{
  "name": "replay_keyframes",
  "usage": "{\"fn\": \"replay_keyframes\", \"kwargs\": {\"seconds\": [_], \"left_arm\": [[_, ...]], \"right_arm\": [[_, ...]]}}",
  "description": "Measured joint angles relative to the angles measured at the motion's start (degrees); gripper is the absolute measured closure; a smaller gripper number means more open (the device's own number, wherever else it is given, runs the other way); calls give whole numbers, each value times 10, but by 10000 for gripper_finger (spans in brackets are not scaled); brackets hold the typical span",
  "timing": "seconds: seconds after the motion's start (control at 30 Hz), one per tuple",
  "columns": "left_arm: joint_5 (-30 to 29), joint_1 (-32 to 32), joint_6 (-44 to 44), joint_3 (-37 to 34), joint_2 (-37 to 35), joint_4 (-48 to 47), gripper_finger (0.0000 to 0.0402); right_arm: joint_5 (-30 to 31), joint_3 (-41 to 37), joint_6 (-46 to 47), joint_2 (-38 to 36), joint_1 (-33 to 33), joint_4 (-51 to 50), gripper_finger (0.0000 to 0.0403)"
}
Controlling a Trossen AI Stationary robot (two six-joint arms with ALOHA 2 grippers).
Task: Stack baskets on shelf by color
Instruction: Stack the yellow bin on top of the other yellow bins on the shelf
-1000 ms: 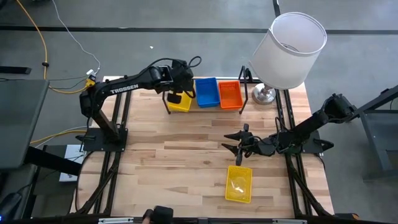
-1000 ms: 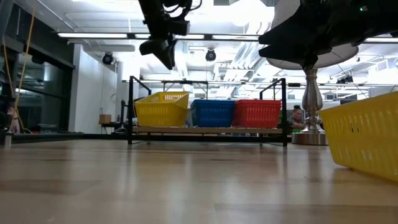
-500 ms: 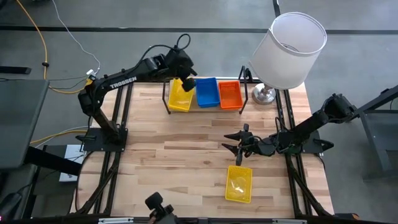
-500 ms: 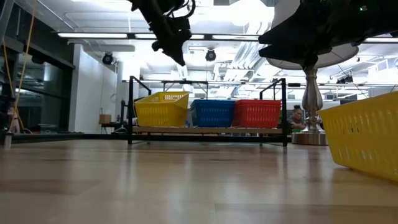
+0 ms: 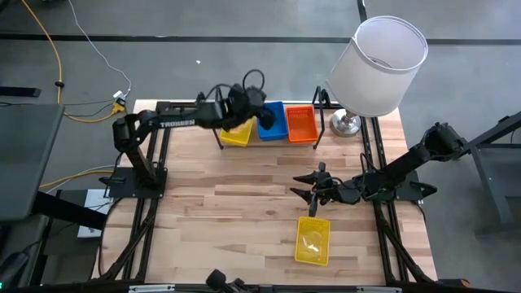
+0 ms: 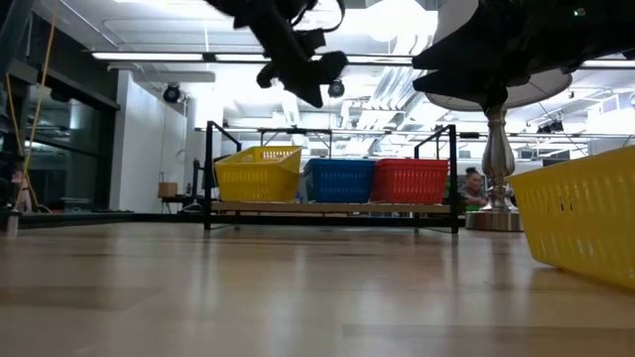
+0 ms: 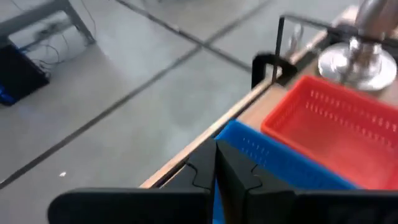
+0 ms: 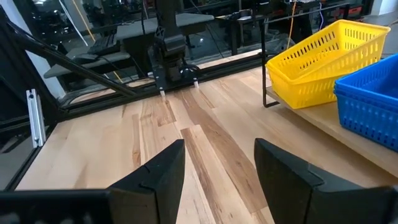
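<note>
The shelf (image 5: 317, 138) stands at the table's far edge with yellow baskets (image 5: 236, 134), a blue basket (image 5: 273, 122) and a red basket (image 5: 301, 122) side by side on its board. The upper yellow basket (image 8: 323, 59) sits tilted on the one below. My left gripper (image 6: 310, 84) hovers shut above the shelf, over the gap between yellow and blue; its wrist view shows the shut fingers (image 7: 217, 177) over the blue basket (image 7: 280, 162). Another yellow basket (image 5: 313, 240) rests flat on the table near the front. My right gripper (image 5: 309, 189) stands open just beyond it.
A lamp with a white shade (image 5: 378, 65) and a metal base (image 5: 346, 124) stands at the far right corner, right beside the shelf's end loop. Bare wooden tabletop (image 5: 228, 212) lies between the shelf and the loose yellow basket.
My left gripper has moved from above the yellow baskets toward the table's right edge, staying above the shelf, and now hangs over the blue basket's left edge; its arm has stretched out. The right arm has kept still.
</note>
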Motion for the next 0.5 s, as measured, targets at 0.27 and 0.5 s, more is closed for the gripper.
{"fn": "replay_keyframes", "kwargs": {"seconds": [0.27,0.5], "left_arm": [[-15,0,-42,-218,-33,276,401],[-5,27,-43,-246,-39,323,401]], "right_arm": [[-28,0,1,0,1,0,222],[-13,0,-4,0,-6,0,222]]}}
